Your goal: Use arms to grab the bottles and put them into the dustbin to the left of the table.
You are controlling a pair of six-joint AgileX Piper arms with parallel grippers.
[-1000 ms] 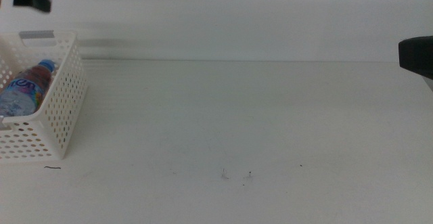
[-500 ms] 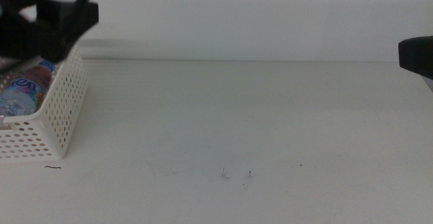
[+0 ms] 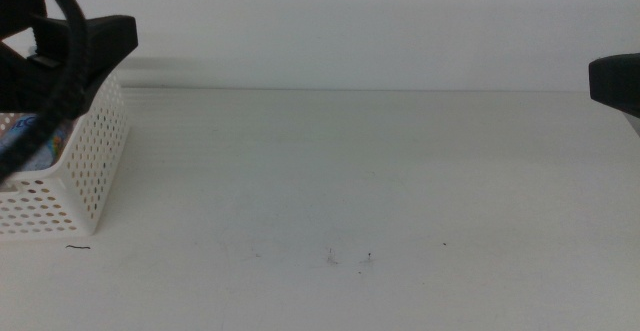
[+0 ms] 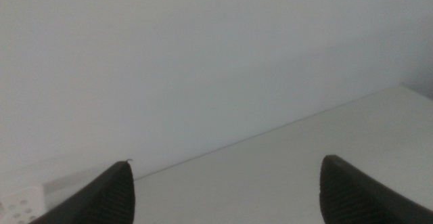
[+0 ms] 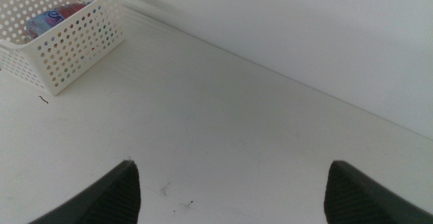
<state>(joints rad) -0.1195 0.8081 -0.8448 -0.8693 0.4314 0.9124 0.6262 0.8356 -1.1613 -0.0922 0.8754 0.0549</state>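
The white perforated dustbin (image 3: pixel 85 166) stands at the table's left edge. A clear bottle with a blue and pink label (image 3: pixel 35 149) lies inside it, mostly hidden by my left arm (image 3: pixel 60 56), which hangs over the dustbin with its black cable. In the left wrist view my left gripper (image 4: pixel 228 162) is open and empty, facing the wall, with a corner of the dustbin (image 4: pixel 20 200) beside one jaw. My right gripper (image 5: pixel 233 164) is open and empty above the bare table (image 5: pixel 223 129). From there the dustbin (image 5: pixel 64 48) and the bottle (image 5: pixel 51 17) show far off.
My right arm (image 3: pixel 615 79) shows only as a dark block at the right edge of the middle view. A few dark specks (image 3: pixel 368 259) mark the white tabletop near the front. A plain white wall rises behind the table.
My left arm has come in from the top-left corner and now spreads over the dustbin, covering most of the bottle. The right arm has not moved.
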